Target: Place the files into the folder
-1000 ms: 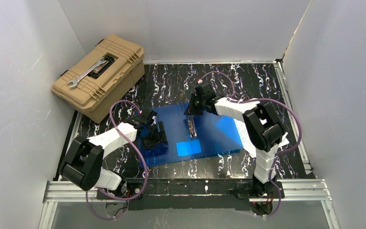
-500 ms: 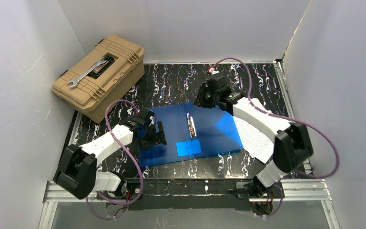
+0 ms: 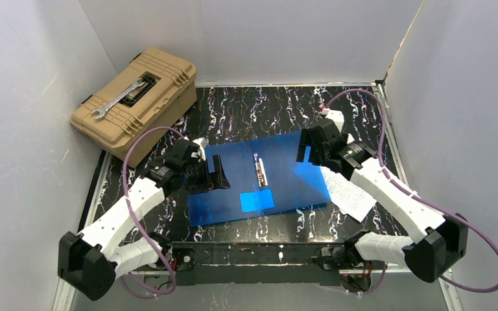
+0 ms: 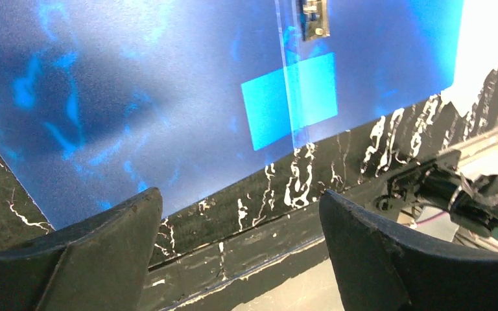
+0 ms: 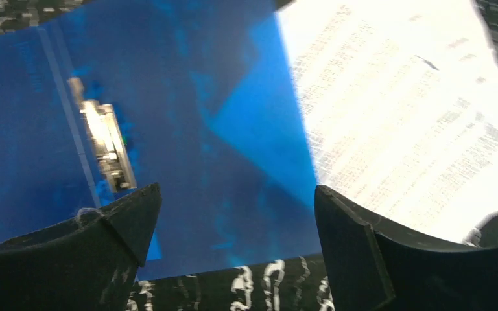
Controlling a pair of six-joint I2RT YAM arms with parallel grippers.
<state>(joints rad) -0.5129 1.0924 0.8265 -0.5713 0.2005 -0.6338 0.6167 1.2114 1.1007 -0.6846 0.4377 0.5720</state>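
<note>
With left gripper and right gripper both wide and empty, I'd say the limp, slippery files near the bench's right edge want pinching at a free corner.

Print on the files illegibly small

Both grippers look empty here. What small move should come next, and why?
Probably shift the right gripper rightward and down onto the papers. It is open and empty above the folder's right edge; the folder lies open, and the papers lie beside it, not yet inside.
</note>
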